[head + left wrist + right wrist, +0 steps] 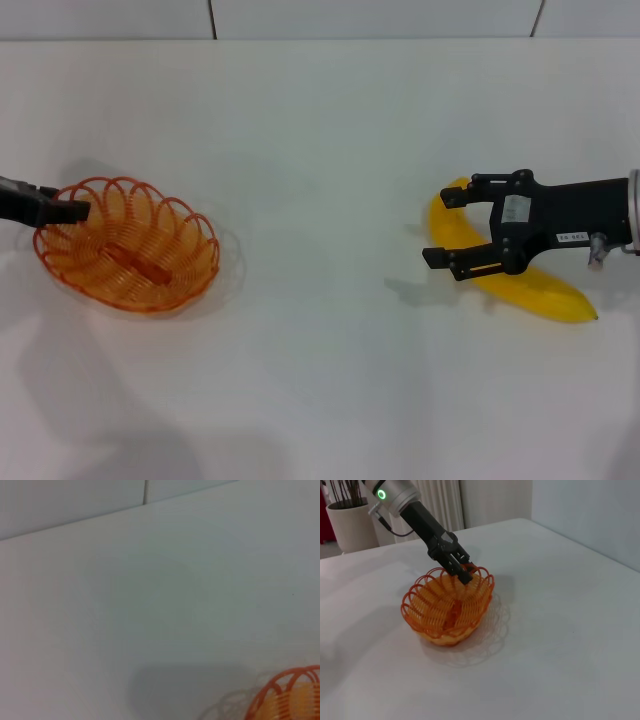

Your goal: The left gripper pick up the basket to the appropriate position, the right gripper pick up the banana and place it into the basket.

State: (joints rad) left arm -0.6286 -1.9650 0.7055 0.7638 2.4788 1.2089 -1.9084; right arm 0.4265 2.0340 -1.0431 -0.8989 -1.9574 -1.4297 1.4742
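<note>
Banana [530, 285] lies flat on the white surface [320, 150], well apart from the basket [128, 245], long axis slanting; right gripper [455, 228] hovers directly over its middle, jaws spread astride it, not gripping, clearly the nearer arm; left gripper [462, 574] sits mostly open at the basket's rim; the basket appears to hold nothing.

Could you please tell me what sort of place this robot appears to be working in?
Probably an indoor lab or office test station: a plain white table against a white panelled wall, and the right wrist view shows a potted plant and a white curtain behind it.
</note>
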